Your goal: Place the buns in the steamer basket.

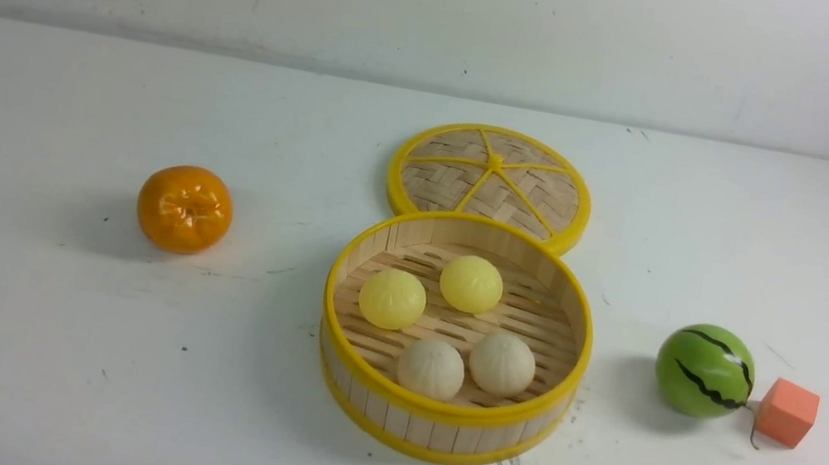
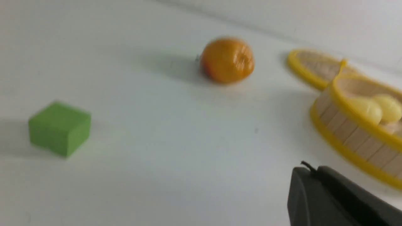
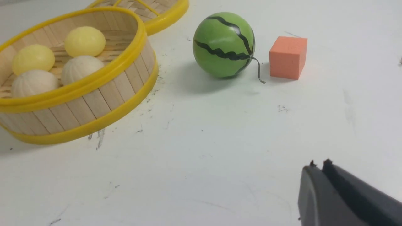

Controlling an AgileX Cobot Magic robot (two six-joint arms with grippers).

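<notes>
Already all four small round buns (image 1: 450, 324), two pale yellow and two beige-white, are sitting inside the round bamboo steamer basket (image 1: 439, 426) on the white table (image 1: 26, 336); both end effectors are hanging closed and empty, well apart from it, left (image 2: 309, 171) and right (image 3: 318, 164).

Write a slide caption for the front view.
Four buns in the steamer basket, lid behind, tangerine left, watermelon right.
</notes>
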